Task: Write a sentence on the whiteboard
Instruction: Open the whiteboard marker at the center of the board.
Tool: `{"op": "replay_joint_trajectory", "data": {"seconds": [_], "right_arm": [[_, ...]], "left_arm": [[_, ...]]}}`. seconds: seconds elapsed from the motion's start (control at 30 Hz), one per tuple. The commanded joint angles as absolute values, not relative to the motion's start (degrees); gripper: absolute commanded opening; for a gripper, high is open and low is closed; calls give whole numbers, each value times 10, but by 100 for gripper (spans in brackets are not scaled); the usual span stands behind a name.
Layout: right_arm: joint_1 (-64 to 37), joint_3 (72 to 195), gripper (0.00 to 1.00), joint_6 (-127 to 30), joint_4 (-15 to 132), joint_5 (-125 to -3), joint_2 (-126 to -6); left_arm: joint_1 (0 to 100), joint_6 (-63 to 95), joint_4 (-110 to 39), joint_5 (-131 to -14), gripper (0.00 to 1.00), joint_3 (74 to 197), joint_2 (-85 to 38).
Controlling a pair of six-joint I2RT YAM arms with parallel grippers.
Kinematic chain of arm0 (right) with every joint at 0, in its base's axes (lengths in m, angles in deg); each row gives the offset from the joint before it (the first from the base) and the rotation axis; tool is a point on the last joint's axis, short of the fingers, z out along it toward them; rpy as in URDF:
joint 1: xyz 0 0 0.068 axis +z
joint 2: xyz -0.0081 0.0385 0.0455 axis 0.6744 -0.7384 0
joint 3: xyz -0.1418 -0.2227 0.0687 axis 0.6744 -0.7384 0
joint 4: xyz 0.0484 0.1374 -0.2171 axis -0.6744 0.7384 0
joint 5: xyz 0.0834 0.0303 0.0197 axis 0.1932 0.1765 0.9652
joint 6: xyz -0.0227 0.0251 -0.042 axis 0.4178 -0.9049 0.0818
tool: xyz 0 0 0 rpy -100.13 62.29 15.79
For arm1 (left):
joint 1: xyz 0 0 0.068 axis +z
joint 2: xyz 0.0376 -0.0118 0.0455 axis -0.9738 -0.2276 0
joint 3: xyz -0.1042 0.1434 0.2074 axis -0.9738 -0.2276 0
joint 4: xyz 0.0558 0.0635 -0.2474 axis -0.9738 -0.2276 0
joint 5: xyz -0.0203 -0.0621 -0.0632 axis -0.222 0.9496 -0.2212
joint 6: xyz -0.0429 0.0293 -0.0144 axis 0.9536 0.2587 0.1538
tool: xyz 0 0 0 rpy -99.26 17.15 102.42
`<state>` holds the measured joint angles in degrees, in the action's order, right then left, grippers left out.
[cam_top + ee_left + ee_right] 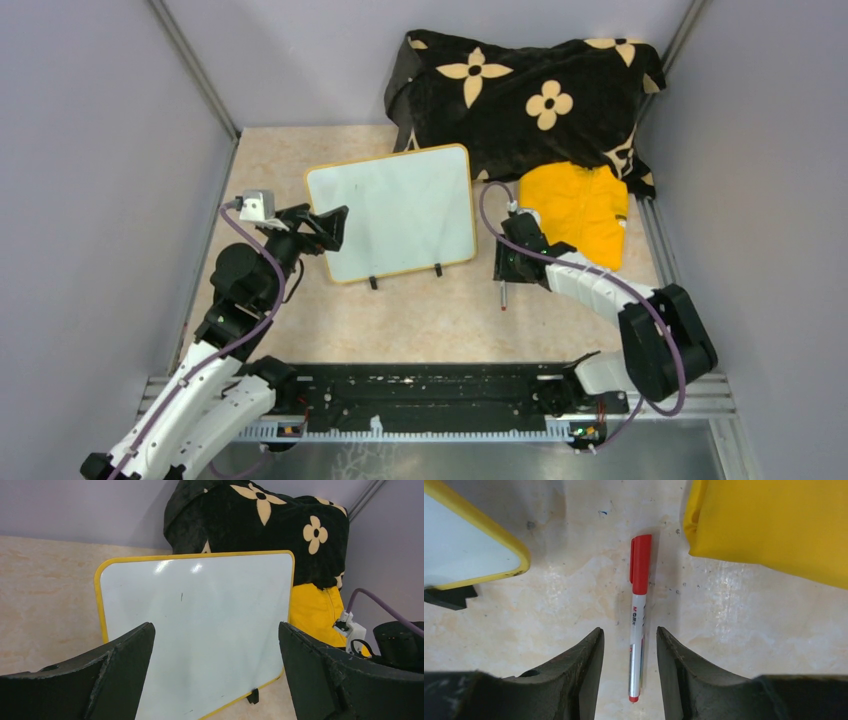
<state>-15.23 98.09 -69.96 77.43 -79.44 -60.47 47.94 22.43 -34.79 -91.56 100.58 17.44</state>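
Right jaws: partly open, straddling the marker pen [639, 605] with a gap on each side; nothing gripped. The pen lay flat on the table [549, 625], red cap pointing away from the jaws. Its white barrel carried red print, possibly "M&G", but this could not be read with certainty. A yellow cloth [774, 525] lay just right of the pen. The whiteboard [459, 555] corner and one black foot [449, 596] were to its left.

Left jaws: fully spread, empty, facing the whiteboard's glossy face near its left edge. The board stood mid-table on its feet, in front of a black flowered blanket [520, 90].
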Motion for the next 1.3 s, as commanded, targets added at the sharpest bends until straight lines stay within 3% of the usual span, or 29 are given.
{"op": "replay_joint_trajectory", "data": {"seconds": [0.0, 0.37, 1.1, 1.27], "right_arm": [[-163, 1012, 42, -667, 767, -772, -642], [-166, 1049, 38, -656, 778, -776, -696], [-168, 1006, 32, -649, 794, -778, -712], [-167, 1005, 27, -642, 795, -783, -731]], "left_arm": [[476, 227, -334, -912, 99, 1003, 177], [475, 226, -331, -918, 99, 1000, 185], [474, 227, -329, -917, 99, 1000, 199], [472, 226, -331, -920, 99, 999, 200]]}}
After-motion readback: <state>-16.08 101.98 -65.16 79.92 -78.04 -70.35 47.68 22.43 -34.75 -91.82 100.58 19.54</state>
